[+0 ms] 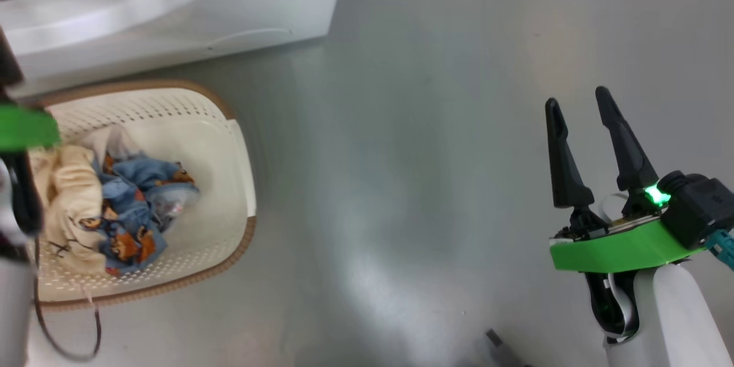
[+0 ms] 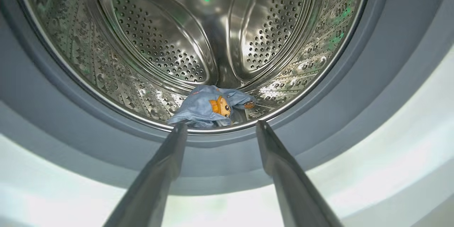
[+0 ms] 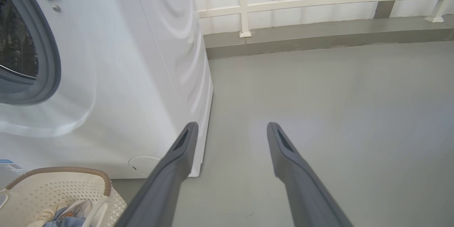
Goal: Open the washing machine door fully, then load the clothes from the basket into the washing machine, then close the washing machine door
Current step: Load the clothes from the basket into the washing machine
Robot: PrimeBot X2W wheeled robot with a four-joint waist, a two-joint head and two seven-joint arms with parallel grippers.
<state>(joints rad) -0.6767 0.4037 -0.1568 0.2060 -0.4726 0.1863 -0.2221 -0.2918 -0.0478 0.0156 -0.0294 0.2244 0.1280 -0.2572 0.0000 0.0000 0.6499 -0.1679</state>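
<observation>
Left gripper [image 2: 220, 125]: fingers spread wide with nothing between them. The tips point at the mouth of the washing machine, just outside the lower lip of the gasket.
Right gripper [image 1: 578, 97]: fingers wide apart and empty. It hangs over the bare floor, well to the right of the basket.
Washing machine [image 3: 124, 78]: white front-loader with its opening uncovered. The left wrist view looks straight into the drum.
Drum [image 2: 159, 42]: shiny perforated steel.
Gasket [image 2: 53, 113]: grey-blue rubber ring around the drum's mouth.
Garment in drum [image 2: 209, 106]: one crumpled light blue piece with an orange cartoon print. It lies at the bottom front of the drum, just behind the rim.
Basket [image 1: 229, 183]: cream perforated plastic with a brown rim. It stands on the floor just in front of the machine's base.
Clothes in basket [image 1: 135, 206]: bunched blue pieces with orange-brown prints, touching a cream piece [image 1: 69, 206] on their left.
Floor [image 1: 430, 155]: smooth grey.
Railing [image 3: 319, 0]: white, behind the machine, along a low grey kerb.
</observation>
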